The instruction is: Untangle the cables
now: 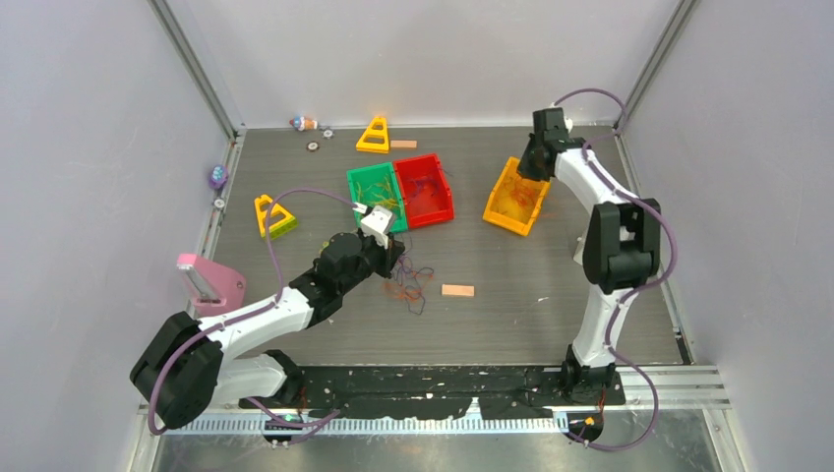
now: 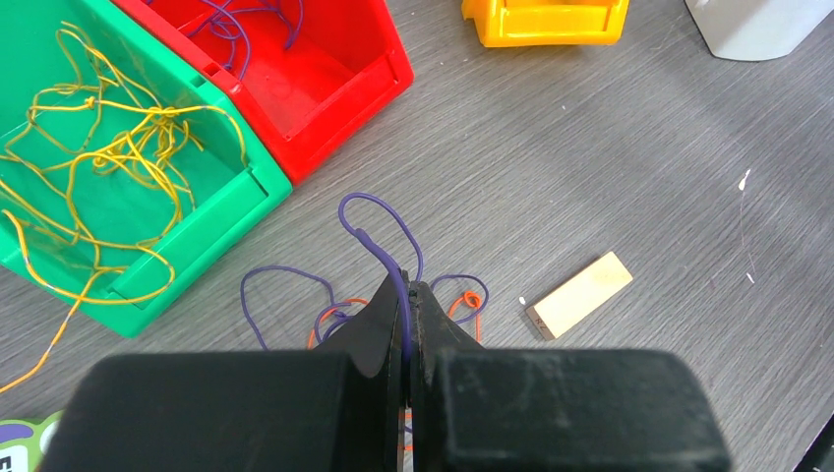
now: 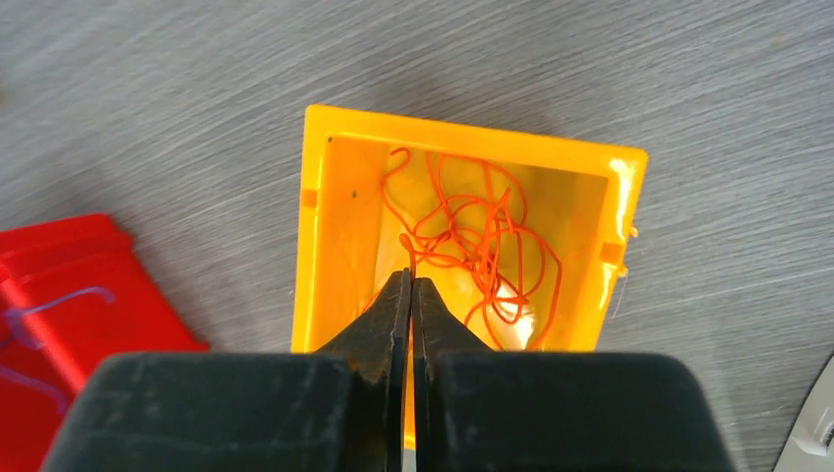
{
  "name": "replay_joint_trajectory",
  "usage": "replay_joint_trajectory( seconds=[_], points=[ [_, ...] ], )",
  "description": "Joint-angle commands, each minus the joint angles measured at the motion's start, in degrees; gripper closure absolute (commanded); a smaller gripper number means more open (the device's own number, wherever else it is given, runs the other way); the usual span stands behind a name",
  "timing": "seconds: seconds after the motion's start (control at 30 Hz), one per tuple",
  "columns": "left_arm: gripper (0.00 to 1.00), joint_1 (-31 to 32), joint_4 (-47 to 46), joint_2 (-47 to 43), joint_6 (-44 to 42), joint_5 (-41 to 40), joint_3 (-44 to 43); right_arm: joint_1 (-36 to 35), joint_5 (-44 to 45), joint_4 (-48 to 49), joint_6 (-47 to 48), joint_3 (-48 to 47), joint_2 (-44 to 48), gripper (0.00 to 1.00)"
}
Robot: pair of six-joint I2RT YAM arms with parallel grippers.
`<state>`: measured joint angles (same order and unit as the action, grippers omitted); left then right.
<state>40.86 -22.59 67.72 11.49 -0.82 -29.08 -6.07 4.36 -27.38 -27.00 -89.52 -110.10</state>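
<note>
My left gripper (image 2: 411, 290) is pinching a purple cable (image 2: 379, 211), which loops up from the tips above the loose cables (image 1: 411, 285), purple and orange, lying mid-desk. A wooden block (image 2: 578, 295) lies just right of them. Farther on, the green bin (image 2: 211, 241) holds yellow cables (image 2: 108, 157). The red bin (image 2: 344, 98) beside it holds purple strands (image 2: 236, 29). Toward the far right corner, my right gripper (image 3: 411, 280), fingers pressed together, hangs over the yellow bin (image 3: 315, 246) of orange cables (image 3: 482, 246) (one strand meets the tips; I can't tell whether it's nipped).
</note>
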Motion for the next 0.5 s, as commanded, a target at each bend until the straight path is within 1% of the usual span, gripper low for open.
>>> replay_joint_trajectory(
  seconds=[0.0, 0.03, 0.13, 0.17, 0.2, 0.23, 0.27, 0.33, 0.47],
  points=[
    [1.0, 0.05, -3.6, -0.78, -0.63, 0.32, 0.08, -3.22, 13.16, -8.46, 2.71, -8.22, -6.28, 0.95],
    [1.0, 0.06, -3.62, -0.78, -0.67, 0.24, 0.12, -3.59, 14.52, -8.91, 2.99, -10.24, -7.15, 0.95],
    [1.0, 0.01, -3.65, -0.67, -0.76, 0.16, 0.07, -4.79, 14.91, -10.69, 4.13, -12.91, -10.28, 0.94],
    [1.0, 0.03, -3.57, -0.59, -0.76, 0.2, 0.06, -4.85, 13.8, -11.26, 4.32, -14.09, -10.64, 0.88],
    [1.0, 0.03, -3.52, -0.59, -0.81, 0.27, 0.01, -4.9, 12.85, -12.32, 4.96, -14.67, -11.03, 0.75],
    [1.0, 0.01, -3.53, -0.49, -0.85, 0.28, -0.07, -4.91, 11.59, -12.99, 5.17, -15.74, -10.89, 0.67],
    [1.0, 0.01, -3.52, -0.49, -0.85, 0.22, 0.0, -4.98, 11.26, -14.14, 5.37, -16.02, -10.1, 0.54],
    [1.0, 0.0, -3.58, -0.55, -0.85, 0.29, -0.03, -5.01, 10.9, -14.43, 5.71, -15.58, -7.1, 0.45],
    [1.0, 0.01, -3.47, -0.81, -0.66, 0.57, -0.09, -4.92, 10.97, -14.66, 6.51, -11.46, 0.39, 0.38]
  ],
)
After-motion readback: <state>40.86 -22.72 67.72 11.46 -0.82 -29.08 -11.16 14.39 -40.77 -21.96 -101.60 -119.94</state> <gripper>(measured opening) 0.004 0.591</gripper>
